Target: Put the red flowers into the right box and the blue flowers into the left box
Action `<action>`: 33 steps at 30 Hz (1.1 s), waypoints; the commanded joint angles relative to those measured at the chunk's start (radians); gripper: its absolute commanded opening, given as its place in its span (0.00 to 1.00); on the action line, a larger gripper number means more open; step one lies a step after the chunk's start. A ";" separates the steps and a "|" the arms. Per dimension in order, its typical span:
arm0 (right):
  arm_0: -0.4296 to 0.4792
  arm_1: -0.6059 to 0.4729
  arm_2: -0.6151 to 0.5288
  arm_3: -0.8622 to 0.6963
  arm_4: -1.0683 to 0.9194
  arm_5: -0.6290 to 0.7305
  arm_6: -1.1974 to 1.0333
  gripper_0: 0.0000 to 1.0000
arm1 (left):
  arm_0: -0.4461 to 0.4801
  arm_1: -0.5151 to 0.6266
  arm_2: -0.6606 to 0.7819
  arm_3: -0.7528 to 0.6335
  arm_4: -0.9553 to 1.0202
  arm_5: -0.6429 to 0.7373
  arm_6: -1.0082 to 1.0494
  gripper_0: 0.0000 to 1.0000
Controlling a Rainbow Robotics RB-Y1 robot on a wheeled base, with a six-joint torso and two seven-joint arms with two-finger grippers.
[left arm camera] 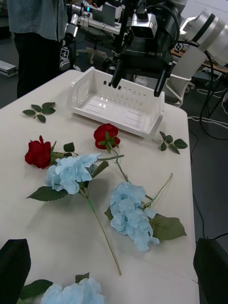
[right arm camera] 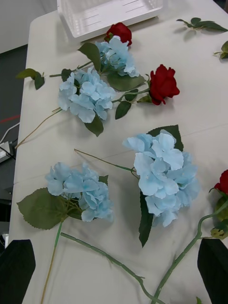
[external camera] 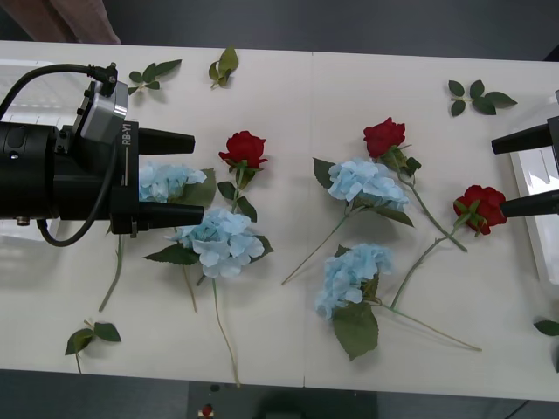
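Four red flowers (external camera: 244, 148) and four blue flowers (external camera: 223, 242) lie scattered on the white table (external camera: 288, 349) (none boxed). The left gripper (external camera: 197, 177) hovers, fingers spread, over the leftmost blue flower; the right gripper (external camera: 494, 175), also spread, hangs beside the right box (external camera: 537, 209), while the left box (right arm camera: 95, 16) stands empty.

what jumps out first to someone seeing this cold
Blue flowers and red flowers lie scattered across the white table, none boxed yet. The big black left claw hovers open over the blue heads on the left; the right claw waits open beside the right box.
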 commanded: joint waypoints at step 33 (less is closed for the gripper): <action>0.138 -0.075 0.109 -0.280 0.432 -0.161 -0.872 1.00 | 0.185 0.107 0.432 0.164 -0.286 0.335 1.222 1.00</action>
